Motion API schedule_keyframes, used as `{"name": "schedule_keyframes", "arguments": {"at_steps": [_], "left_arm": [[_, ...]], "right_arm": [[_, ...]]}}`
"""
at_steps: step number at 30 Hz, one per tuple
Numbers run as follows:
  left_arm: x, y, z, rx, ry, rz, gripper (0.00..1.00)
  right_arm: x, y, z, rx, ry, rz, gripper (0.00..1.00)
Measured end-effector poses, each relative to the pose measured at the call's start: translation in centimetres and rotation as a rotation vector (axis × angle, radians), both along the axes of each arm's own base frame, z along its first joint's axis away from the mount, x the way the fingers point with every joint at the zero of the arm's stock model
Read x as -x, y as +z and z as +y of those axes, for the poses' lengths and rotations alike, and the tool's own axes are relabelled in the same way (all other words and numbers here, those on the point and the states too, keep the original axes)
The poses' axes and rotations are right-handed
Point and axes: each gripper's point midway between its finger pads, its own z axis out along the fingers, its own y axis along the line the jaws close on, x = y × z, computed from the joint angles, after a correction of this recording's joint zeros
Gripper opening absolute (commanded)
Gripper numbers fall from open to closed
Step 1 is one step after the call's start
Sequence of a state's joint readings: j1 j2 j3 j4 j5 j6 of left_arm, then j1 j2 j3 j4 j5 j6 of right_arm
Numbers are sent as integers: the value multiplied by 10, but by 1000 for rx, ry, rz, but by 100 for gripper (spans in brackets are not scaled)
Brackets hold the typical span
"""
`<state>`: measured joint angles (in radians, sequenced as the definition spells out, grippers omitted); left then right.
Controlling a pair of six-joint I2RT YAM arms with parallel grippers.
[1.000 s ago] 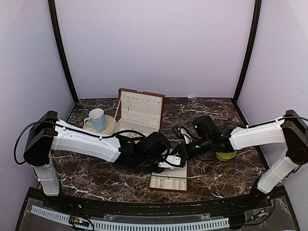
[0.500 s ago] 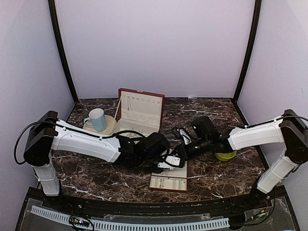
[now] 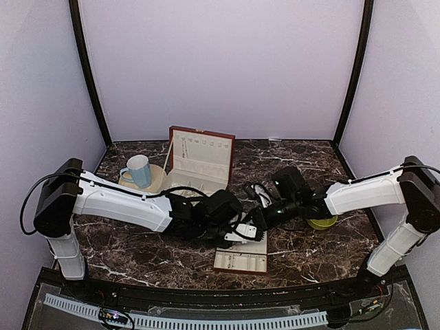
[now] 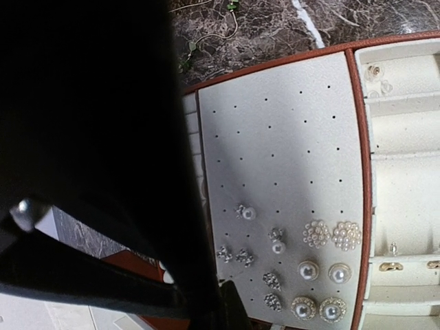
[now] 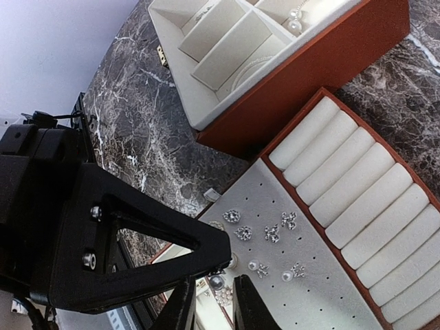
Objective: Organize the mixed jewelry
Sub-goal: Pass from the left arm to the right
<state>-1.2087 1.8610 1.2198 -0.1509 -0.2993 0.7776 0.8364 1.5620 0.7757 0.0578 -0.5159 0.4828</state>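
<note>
Nearest lies a small cream tray (image 3: 240, 262). Just past it, the right pincer (image 5: 214, 306) has slid a little closer to the left pincer (image 3: 246, 232). Its fingers are a little apart, right over the earrings (image 5: 273, 234) on the holey cream pad (image 5: 323, 289). The left pincer is squeezed together beside it. Farther off stand the open jewelry box (image 3: 201, 157) and a blue mug (image 3: 139, 170).

Pearl studs (image 5: 221, 292) sit partly hidden between the right claw's (image 5: 212, 309) fingers.

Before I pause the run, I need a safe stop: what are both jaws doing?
Left gripper: closed, small pearl earring held at its tips.
Right gripper: jaws barely apart, pearl stud at their tips; grip cannot be told.
</note>
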Motion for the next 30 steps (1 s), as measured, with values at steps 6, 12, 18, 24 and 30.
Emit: {"name": "schedule_keyframes", "arguments": {"at_steps": [6,12,18,24,30], "left_arm": [[6,-5,0,5,-14,31,0],[8,-1,4,53,-13,82,0],[6,8,12,112,-5,110,0],[12,9,7,145,-33,145,0],[17,8,5,155,-49,168,0]], "right_arm": [[4,-5,-1,1,19,-22,22],[11,-6,-4,-6,35,-25,25],[12,13,-8,-68,34,-34,29],[11,24,-9,-99,32,-41,29],[12,22,-8,-100,36,-25,28]]}}
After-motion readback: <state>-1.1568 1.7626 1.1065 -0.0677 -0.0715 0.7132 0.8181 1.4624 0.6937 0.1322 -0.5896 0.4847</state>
